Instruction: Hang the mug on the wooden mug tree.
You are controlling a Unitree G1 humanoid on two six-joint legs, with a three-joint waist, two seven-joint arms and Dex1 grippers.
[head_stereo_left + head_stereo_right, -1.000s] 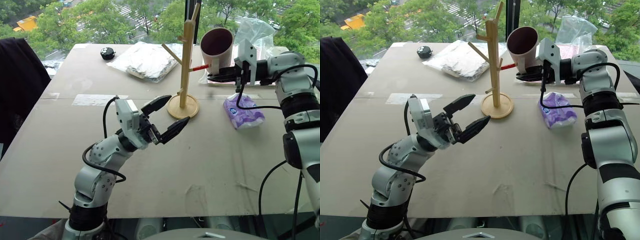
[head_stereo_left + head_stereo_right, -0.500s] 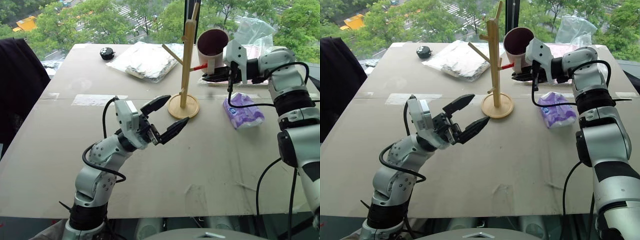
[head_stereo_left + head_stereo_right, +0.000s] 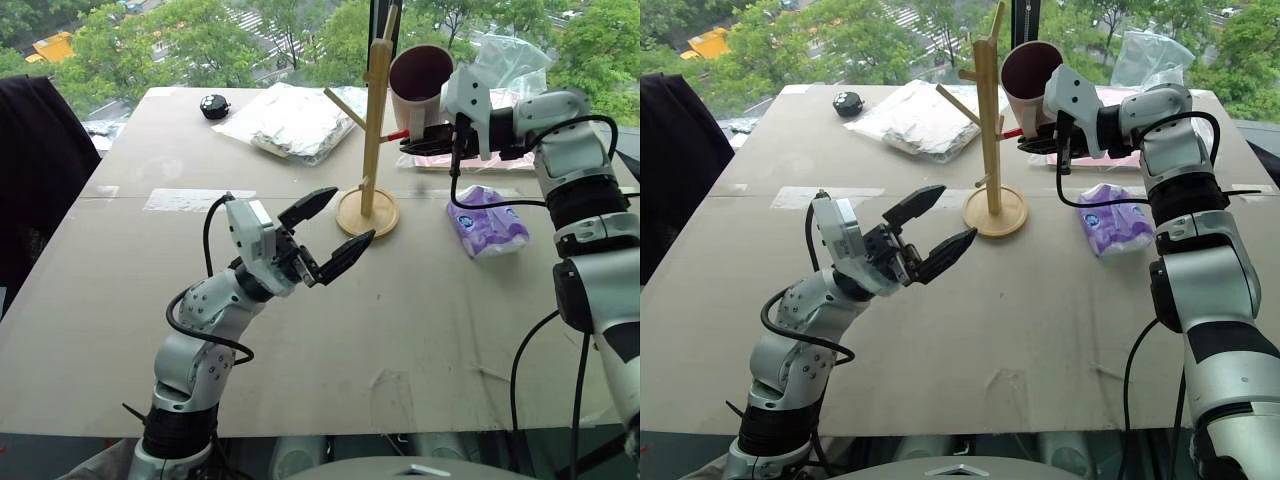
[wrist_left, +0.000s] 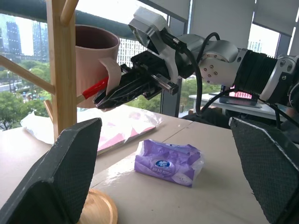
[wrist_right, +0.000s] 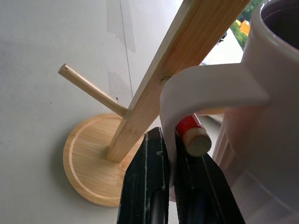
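While table [image 3: 420,330] holds things by window | right gripper [image 5: 170,186] clamps mug [image 3: 420,85] handle at tree [image 3: 372,120] | left gripper [image 3: 330,232] agape, empty

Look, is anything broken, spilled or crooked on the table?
Nothing stands out. The wooden mug tree stands straight, the mug looks whole in the right gripper, and the purple packet lies closed on the table.
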